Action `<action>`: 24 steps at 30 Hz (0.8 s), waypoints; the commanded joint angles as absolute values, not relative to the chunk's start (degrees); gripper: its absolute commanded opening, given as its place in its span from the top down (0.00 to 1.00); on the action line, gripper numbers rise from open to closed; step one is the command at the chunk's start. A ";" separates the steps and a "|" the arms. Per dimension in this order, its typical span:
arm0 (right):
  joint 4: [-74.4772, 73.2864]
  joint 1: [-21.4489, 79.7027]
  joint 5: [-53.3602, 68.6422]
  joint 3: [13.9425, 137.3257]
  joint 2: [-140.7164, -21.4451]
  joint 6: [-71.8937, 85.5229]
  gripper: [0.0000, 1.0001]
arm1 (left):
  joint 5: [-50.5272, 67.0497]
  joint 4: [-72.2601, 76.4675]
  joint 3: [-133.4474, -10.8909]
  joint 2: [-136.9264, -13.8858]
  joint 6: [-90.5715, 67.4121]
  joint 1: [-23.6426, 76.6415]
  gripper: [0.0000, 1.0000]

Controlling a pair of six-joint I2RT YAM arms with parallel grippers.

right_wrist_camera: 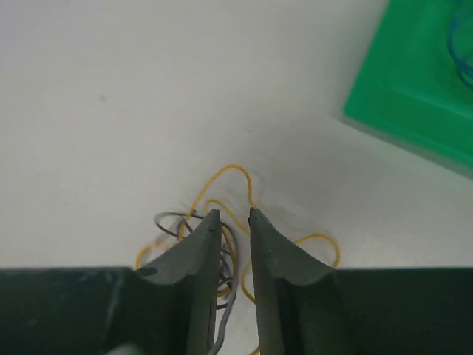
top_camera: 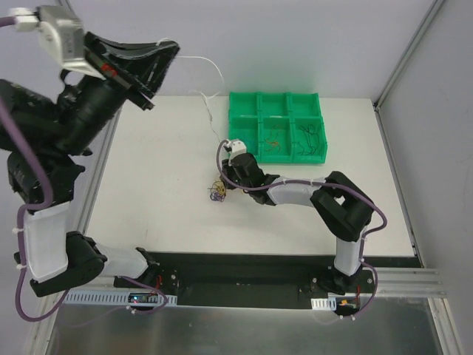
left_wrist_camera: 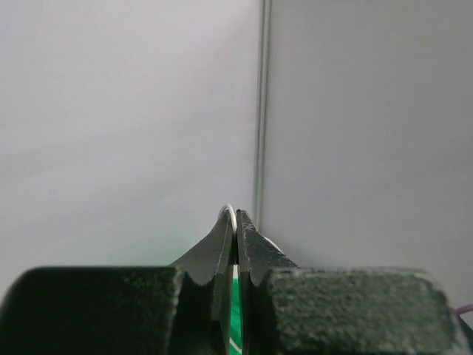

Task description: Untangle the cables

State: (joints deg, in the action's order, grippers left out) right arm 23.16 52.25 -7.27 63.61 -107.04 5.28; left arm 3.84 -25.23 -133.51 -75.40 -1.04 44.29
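A small knot of thin cables (top_camera: 217, 192), yellow, grey and purple, lies on the white table. My right gripper (top_camera: 226, 182) is down at it. In the right wrist view its jaws (right_wrist_camera: 232, 215) stand a narrow gap apart, with yellow strands (right_wrist_camera: 235, 169) and grey strands (right_wrist_camera: 168, 219) running between and under the fingers. My left gripper (top_camera: 168, 49) is raised high at the back left, shut (left_wrist_camera: 236, 214) on a thin white cable (left_wrist_camera: 230, 210). That white cable (top_camera: 210, 65) trails down to the table beside the green bin.
A green bin (top_camera: 258, 118) with six compartments stands at the back of the table, holding a red-orange strand (top_camera: 272, 142) and dark strands (top_camera: 310, 137). Its corner (right_wrist_camera: 414, 81) shows in the right wrist view. A metal frame post rises at the right.
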 commanded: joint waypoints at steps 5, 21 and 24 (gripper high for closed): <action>28.13 47.03 -9.93 53.81 -102.49 7.38 0.65 | -7.19 -19.51 -132.29 -68.73 7.21 44.56 1.00; 3.97 39.02 -3.88 41.04 -68.05 1.14 0.19 | -23.64 -19.42 -103.29 -64.25 11.08 44.56 1.00; 0.28 38.94 -2.46 40.87 -62.24 0.79 0.17 | -23.03 -18.72 -99.24 -63.46 9.50 44.65 1.00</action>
